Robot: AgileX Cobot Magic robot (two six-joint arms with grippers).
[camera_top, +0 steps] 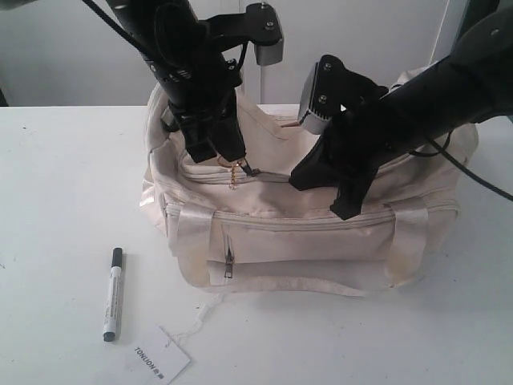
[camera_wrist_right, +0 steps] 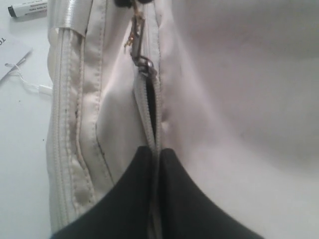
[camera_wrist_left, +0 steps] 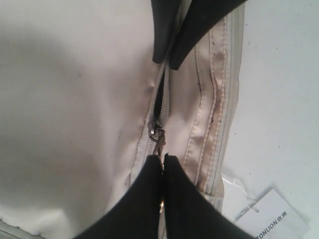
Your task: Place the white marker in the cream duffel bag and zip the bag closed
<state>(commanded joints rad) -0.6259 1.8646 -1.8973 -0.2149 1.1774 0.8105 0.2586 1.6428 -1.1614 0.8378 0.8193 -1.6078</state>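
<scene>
— Where is the white marker (camera_top: 113, 293) seen?
— It is laid flat on the table (camera_top: 64, 200), left of the cream duffel bag (camera_top: 304, 241) and near a paper tag (camera_top: 157, 356), well apart from both arms.
— How is the left gripper (camera_wrist_left: 163, 160) posed?
— It is angled down onto the bag's top and pinched tight on the zip pull (camera_wrist_left: 159, 142).
— And the right gripper (camera_wrist_right: 158, 152)?
— It is slanted in from the right, its jaws pressed together on the zip seam (camera_wrist_right: 149, 104). A short dark gap is seen between the two grippers.
</scene>
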